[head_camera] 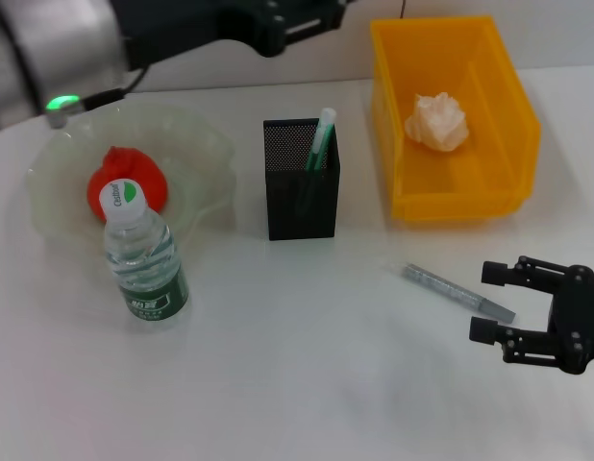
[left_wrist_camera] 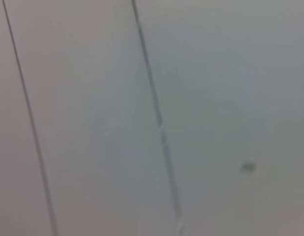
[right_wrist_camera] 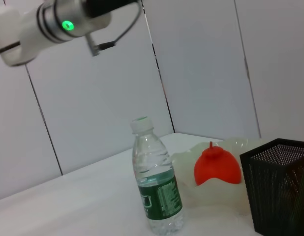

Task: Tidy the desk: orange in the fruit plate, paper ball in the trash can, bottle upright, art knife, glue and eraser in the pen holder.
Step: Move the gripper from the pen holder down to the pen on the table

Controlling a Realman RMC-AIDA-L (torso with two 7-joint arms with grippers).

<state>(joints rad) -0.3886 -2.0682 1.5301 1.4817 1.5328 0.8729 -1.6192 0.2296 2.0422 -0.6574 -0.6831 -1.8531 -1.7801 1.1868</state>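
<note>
Your right gripper (head_camera: 491,303) hovers low over the worktop (head_camera: 307,365), jaws spread and empty, just beside the grey art knife (head_camera: 457,292). The orange (head_camera: 124,180) sits in the fruit plate (head_camera: 196,144), the bottle (head_camera: 143,254) upright. Your left arm (head_camera: 105,34) is raised at the rear; its jaws cannot be judged.

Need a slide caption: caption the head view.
Right gripper, open, beside art knife; bottle upright.

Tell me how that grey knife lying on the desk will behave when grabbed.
The art knife looks thin and rigid, so probably light. Lying flat on the desk, it may skid or pivot when pinched. The open right gripper sits just beside its near end.
</note>
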